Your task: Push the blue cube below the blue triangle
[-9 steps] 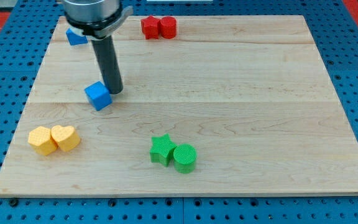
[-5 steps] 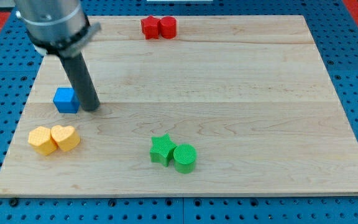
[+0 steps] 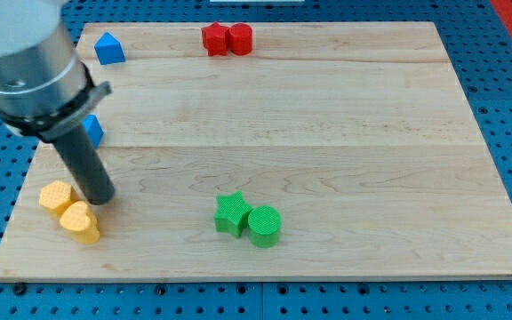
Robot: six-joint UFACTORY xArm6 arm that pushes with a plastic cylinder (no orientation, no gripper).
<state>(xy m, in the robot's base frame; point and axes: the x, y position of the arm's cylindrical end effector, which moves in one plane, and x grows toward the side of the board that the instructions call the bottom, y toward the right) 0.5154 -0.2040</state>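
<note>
My tip (image 3: pixel 101 199) has no jaws; it rests near the board's left edge, touching the yellow hearts (image 3: pixel 71 212). The blue cube (image 3: pixel 93 130), half hidden behind the rod, already sits below the blue triangle (image 3: pixel 108 48) in the top-left corner.

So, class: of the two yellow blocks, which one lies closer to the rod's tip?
The lower one, the yellow heart just below and left of my tip. The yellow heart sits lower, towards the view's bottom.
</note>
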